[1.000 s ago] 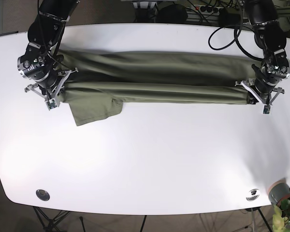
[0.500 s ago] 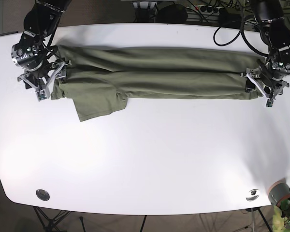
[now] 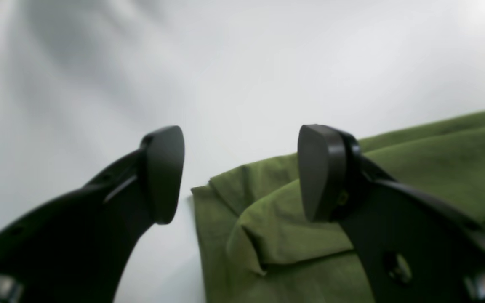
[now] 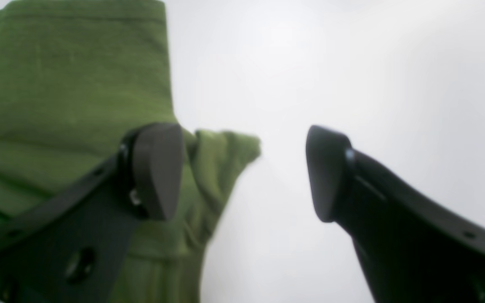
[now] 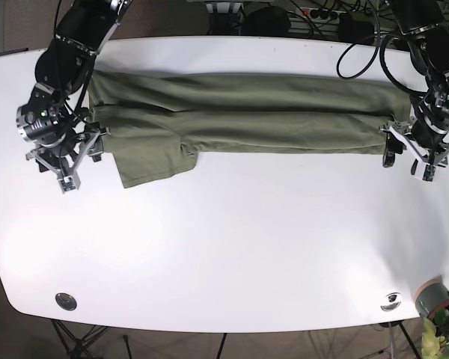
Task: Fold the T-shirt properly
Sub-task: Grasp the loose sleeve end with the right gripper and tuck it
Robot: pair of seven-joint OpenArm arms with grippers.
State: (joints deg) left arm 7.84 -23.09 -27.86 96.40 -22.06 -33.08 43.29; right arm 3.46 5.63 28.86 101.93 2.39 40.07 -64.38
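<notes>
Shirt (image 5: 239, 114) lies as a long olive band across the upper part of the table (image 5: 232, 247), one sleeve flap poking out at lower left. Left end effector (image 5: 417, 157) and right end effector (image 5: 58, 166) both stand partly open, holding nothing, just off the band's ends. Next, we judge, bring the right end effector to the sleeve flap. Wrist views are blurred; layer count at the edges is unreadable.

Lab: white table (image 5: 232, 247), cables (image 5: 359, 52), tripod legs (image 5: 75, 340)
</notes>
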